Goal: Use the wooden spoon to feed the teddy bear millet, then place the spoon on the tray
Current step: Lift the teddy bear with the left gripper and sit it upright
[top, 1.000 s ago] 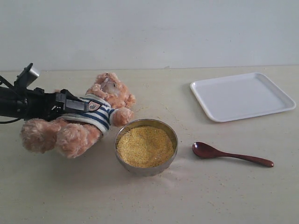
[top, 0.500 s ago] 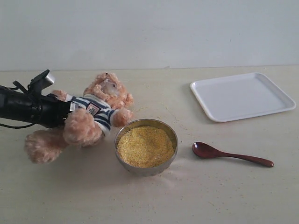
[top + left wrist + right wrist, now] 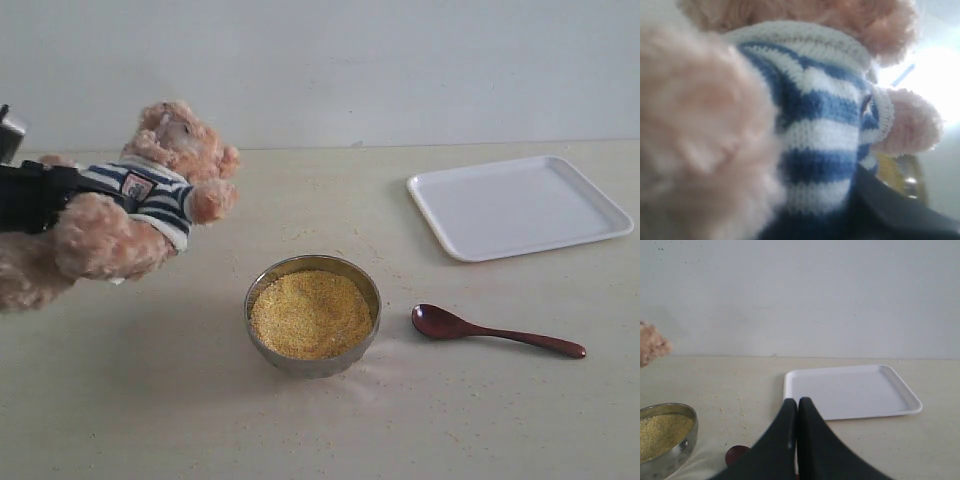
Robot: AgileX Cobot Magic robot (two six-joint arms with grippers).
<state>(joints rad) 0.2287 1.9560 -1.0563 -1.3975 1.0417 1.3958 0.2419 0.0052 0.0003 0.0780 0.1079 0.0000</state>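
At the left edge of the exterior view, the left gripper [image 3: 62, 192] is clamped on the teddy bear [image 3: 140, 200] by its striped torso. It holds the bear tilted and apparently clear of the table [image 3: 150, 400], with the head highest. The left wrist view agrees: shirt fills the frame, with one dark finger [image 3: 900, 217] against it.

The right gripper [image 3: 797, 410] is pressed together and empty; it does not show in the exterior view.

The wooden spoon [image 3: 495, 333] lies flat on the table just right of the steel bowl [image 3: 249, 300], handle pointing away from it. The millet [image 3: 311, 314] fills that bowl, the heap undisturbed as far as I can judge. The tray [image 3: 520, 205] sits back right, bare.

My reading: only positioning the bear is under way. Grasping the spoon, scooping, feeding and the tray placement all remain.
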